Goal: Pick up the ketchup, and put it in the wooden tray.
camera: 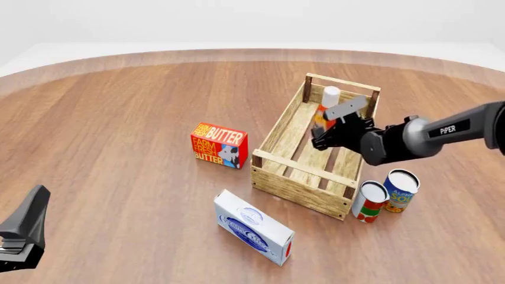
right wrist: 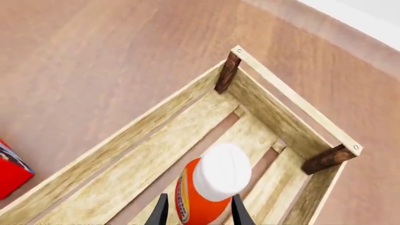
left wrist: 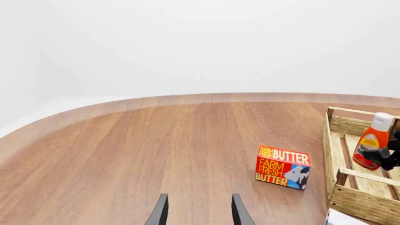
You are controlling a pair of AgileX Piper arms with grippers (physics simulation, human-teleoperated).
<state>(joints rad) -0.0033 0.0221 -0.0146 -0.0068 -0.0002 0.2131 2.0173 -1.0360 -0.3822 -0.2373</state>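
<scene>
The ketchup [camera: 326, 106], a red-orange bottle with a white cap, stands upright inside the far end of the wooden tray [camera: 298, 184]. My right gripper [camera: 322, 136] is low over the tray, open, with a finger on each side of the ketchup [right wrist: 209, 185]. The tray's slatted wall [right wrist: 125, 140] and floor fill the right wrist view. Across the table in the left wrist view are the ketchup [left wrist: 372, 143] and the tray [left wrist: 362, 204]. My left gripper [left wrist: 198, 212] is open and empty, far off at the table's near left [camera: 30, 218].
A red butter box [camera: 219, 145] stands just left of the tray. A white box [camera: 254, 228] lies in front of the tray. Two cans [camera: 369, 201] [camera: 401, 190] stand at the tray's near right corner, under my right arm.
</scene>
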